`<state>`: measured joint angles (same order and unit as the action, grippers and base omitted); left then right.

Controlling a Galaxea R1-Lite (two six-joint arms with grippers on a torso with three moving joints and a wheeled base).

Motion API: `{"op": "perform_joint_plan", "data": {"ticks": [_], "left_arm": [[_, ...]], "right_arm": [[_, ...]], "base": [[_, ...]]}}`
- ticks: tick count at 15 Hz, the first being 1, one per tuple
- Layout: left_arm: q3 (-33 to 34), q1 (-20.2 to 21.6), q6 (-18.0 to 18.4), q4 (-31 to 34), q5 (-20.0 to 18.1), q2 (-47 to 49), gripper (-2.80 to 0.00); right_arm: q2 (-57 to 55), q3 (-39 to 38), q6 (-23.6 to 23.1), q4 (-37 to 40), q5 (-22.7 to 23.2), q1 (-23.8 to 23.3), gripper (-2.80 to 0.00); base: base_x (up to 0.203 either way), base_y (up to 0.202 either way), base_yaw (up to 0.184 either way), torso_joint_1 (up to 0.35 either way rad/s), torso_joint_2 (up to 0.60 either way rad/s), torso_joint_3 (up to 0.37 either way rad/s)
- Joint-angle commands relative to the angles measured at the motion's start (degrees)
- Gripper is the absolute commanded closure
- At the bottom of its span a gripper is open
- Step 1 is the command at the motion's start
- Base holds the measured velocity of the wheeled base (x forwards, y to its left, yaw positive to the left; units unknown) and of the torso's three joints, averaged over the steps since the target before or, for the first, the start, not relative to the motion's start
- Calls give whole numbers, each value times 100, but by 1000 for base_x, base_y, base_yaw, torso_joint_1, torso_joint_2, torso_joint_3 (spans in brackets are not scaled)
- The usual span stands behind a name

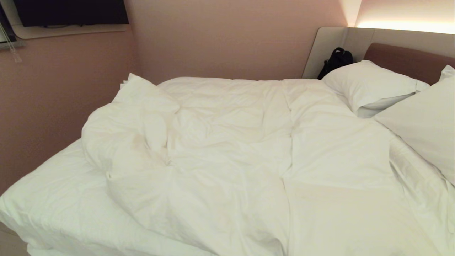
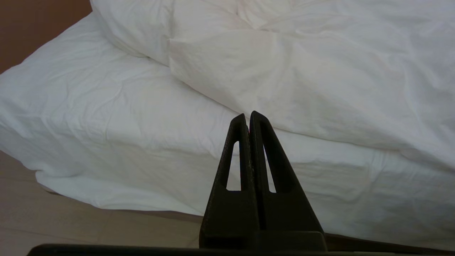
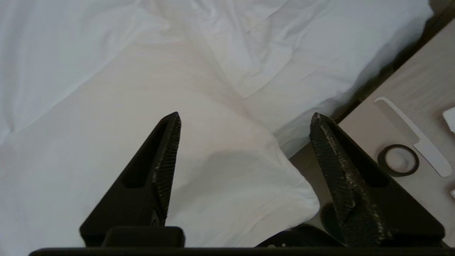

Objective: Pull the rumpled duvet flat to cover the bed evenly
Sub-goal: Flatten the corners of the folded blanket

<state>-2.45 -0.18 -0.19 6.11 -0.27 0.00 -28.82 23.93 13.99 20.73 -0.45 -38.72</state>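
Pink walls stood around the wide low bed with its white sheet and brown padded headboard.

The right gripper hung over the near corner of the big puffy white duvet, beside a pale bedside desk. Its two black fingers stood wide apart and held nothing. The left gripper was shut tight with nothing in it, waiting by the side of the bed, well above the floor.

The duvet lay across most of the bed but was bunched into a big lump on the robot's left, so bare sheet showed there.

If the right gripper bit too little cloth, the soft cover could slip out when pulled. A hard tug from this corner alone might drag the whole duvet crooked and leave the lump. A wide swing could knock the black ring and white comb off the desk. The plump white pillows could get dragged too.
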Motion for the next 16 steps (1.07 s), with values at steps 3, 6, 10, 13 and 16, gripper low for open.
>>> {"op": "perform_joint_plan", "data": {"ticks": [3, 6, 10, 13, 16], "left_arm": [[-1, 1, -7, 3, 0, 0, 0], [-1, 1, -7, 4, 0, 0, 0], [-1, 1, -7, 4, 0, 0, 0], [-1, 1, -7, 4, 0, 0, 0], [-1, 1, -7, 0, 0, 0, 0]], "right_arm": [[-376, 392, -28, 489, 1194, 10, 0], [-795, 453, -74, 431, 2822, 252, 0], [-1637, 404, -101, 228, 4025, 562, 0], [-2575, 89, -104, -349, 4171, 660, 0], [-3413, -589, -109, -1734, 4209, 1154, 0]], "base": [[0, 0, 0, 0, 0, 0], [0, 0, 0, 0, 0, 0], [0, 0, 0, 0, 0, 0], [0, 0, 0, 0, 0, 0], [0, 0, 0, 0, 0, 0]]}}
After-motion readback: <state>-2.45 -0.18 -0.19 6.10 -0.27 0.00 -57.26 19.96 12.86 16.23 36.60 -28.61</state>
